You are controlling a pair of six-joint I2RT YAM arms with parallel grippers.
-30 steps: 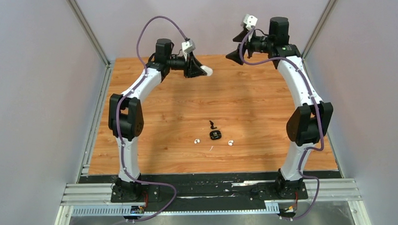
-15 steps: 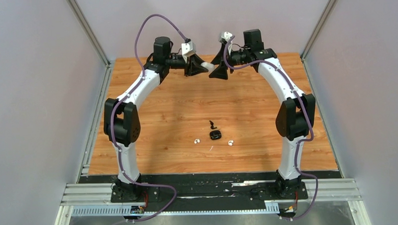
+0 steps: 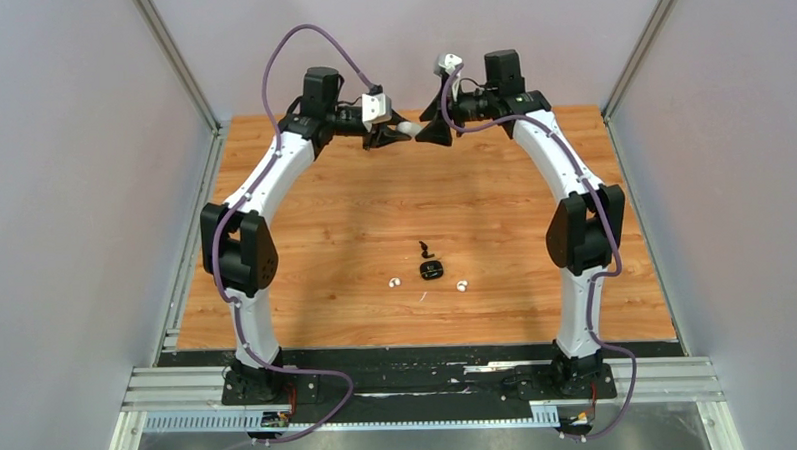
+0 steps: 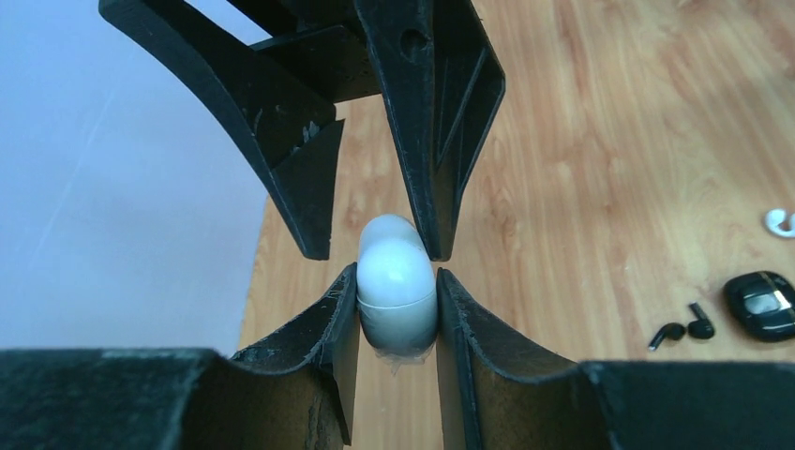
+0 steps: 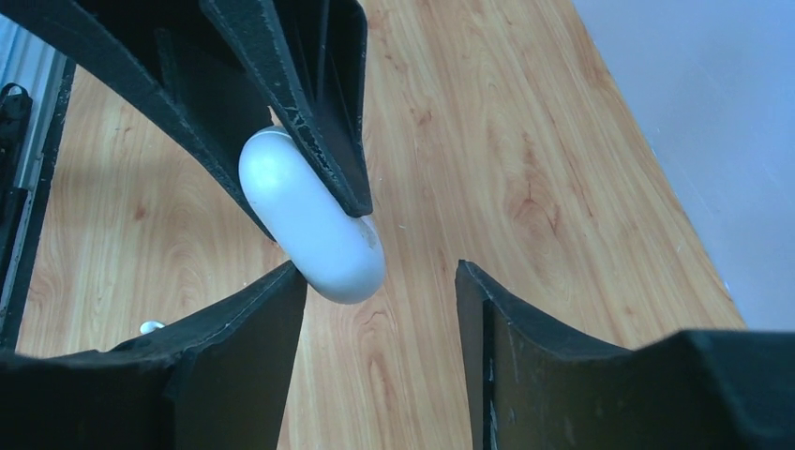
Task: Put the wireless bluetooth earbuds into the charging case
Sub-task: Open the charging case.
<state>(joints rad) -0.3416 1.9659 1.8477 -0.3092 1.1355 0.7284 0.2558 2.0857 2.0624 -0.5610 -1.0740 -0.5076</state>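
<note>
White case [image 4: 397, 281] clamped in left hand [image 4: 396, 274], right hand [image 5: 380, 270] moved in — jaws apart.

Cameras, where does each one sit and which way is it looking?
Top external: high behind the arms, looking down at the wooden table; both arms show.
Left wrist: on the left arm, looking along the left end effector, which grips a white case.
Right wrist: on the right arm, looking along the open right end effector.
Shared: both wrist views show that case and the other end effector.
</note>
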